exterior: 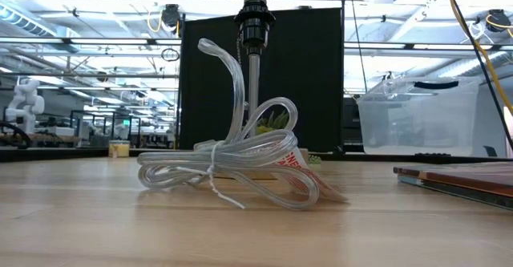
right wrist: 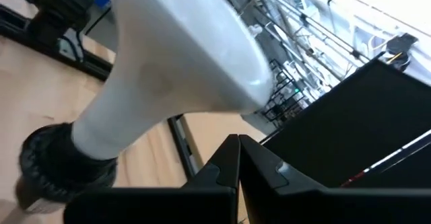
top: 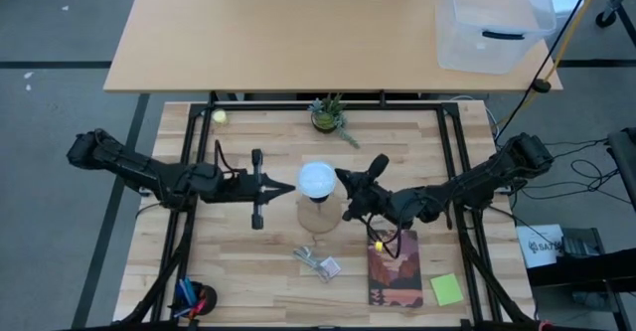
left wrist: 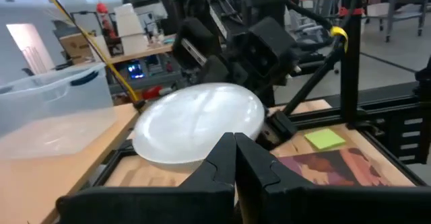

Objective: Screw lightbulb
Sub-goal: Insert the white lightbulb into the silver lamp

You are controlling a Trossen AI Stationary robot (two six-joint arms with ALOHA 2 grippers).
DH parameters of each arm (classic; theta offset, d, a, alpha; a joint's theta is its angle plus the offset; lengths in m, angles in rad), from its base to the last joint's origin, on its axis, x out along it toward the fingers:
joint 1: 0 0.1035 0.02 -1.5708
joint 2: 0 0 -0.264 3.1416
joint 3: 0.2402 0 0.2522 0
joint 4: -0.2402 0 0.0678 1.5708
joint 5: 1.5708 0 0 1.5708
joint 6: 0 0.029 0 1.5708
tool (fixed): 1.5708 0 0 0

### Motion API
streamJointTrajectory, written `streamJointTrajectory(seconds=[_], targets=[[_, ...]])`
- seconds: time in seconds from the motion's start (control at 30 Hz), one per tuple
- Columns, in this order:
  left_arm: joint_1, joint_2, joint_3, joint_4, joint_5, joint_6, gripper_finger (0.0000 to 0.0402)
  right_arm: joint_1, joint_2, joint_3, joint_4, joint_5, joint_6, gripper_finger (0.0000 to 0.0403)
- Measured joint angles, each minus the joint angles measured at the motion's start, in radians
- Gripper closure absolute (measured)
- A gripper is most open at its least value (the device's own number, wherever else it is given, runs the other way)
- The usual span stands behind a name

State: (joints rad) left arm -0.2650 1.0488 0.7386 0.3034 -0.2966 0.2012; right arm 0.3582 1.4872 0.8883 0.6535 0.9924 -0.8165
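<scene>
The white lightbulb [top: 316, 180] stands upright, its pale cone neck [right wrist: 128, 116] in a black socket [right wrist: 47, 167] on a stem [exterior: 253, 66] above a round wooden disc [top: 322, 219]. My left gripper [top: 294, 185] is shut and level at the globe's left side; its tips [left wrist: 236, 150] show in front of the globe [left wrist: 199, 126]. My right gripper [top: 343, 179] is shut and level at the globe's right side, and its tips [right wrist: 239, 146] sit just under the globe's bulge. My left gripper has its shut fingertips [left wrist: 225, 153] against the globe's left side [top: 302, 183], coming level from the table's left. The bulb stays upright in its socket. My right gripper's shut fingertips [right wrist: 229, 157] stand right at the globe's right side [top: 334, 179], level from the right; whether they touch it, I cannot tell.
A coiled clear tube [exterior: 232, 167] lies near the disc's front. A book [top: 395, 266] and a yellow note [top: 446, 289] lie at the near right. A small plant [top: 328, 114] and a small yellowish jar sit at the far edge. A clear bin [top: 492, 23] stands on the far table.
</scene>
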Motion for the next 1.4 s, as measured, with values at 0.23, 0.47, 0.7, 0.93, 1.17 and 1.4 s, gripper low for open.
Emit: streamJointTrajectory(seconds=[0.23,0.47,0.7,0.93,1.17,1.4], targets=[[0.005,0.001,0.0,-0.002,0.0,-0.004,0.0401,-0.018,0.0,0.0,0.056,-0.055,-0.067,0.0403],[0.035,0.035,0.0,0.004,0.033,-0.017,0.0401,-0.02,0.0,0.0,0.065,-0.057,-0.112,0.0403],[0.059,0.045,0.0,0.002,0.061,-0.036,0.0401,-0.02,0.0,-0.001,0.073,-0.059,-0.142,0.0403],[0.082,0.044,0.0,-0.003,0.048,-0.044,0.0401,-0.004,-0.001,-0.001,0.069,-0.044,-0.135,0.0403],[0.084,0.044,0.0,-0.01,-0.01,-0.047,0.0401,0.021,-0.001,-0.001,0.052,-0.01,-0.135,0.0403],[0.09,0.046,0.0,-0.025,-0.127,-0.103,0.0401,0.051,0.0,-0.001,0.049,-0.073,-0.11,0.0403]])
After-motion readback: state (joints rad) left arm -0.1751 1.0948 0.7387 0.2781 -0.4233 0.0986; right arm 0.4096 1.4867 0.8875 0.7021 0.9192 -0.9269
